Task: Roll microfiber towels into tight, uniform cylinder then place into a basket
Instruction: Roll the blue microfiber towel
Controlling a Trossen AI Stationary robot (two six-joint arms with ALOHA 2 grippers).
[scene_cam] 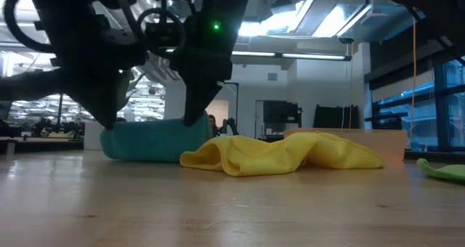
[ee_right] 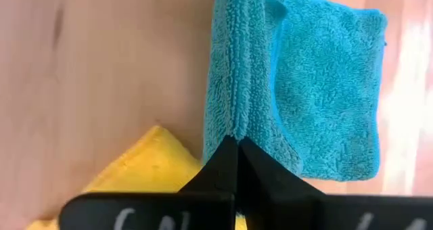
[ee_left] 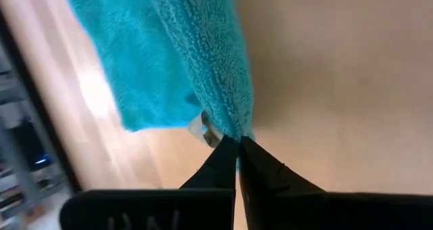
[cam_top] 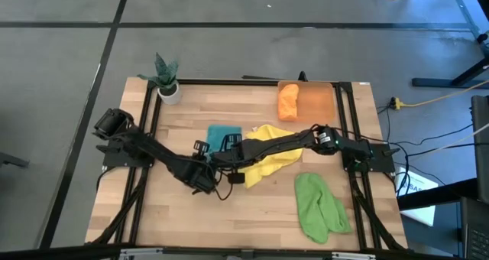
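— Where are your pincers right now?

— Both sit mid-frame in the high view. My left gripper [ee_left: 237, 143] has its fingers pressed fully together on the edge of the teal towel [cam_top: 223, 134]. My right gripper [ee_right: 237, 142] is pinched just as tight on another edge of that same towel.

— And the other towels?

— The yellow towel [cam_top: 269, 157] lies crumpled just right of the teal one, partly under my right arm. The light green towel [cam_top: 317, 206] lies at lower right, well apart. The orange towel [cam_top: 287, 101] is in the basket [cam_top: 319, 102] at upper right of centre.

— Anything else on the table [cam_top: 176, 214]?

— A potted plant [cam_top: 166, 78] at its upper-left corner.
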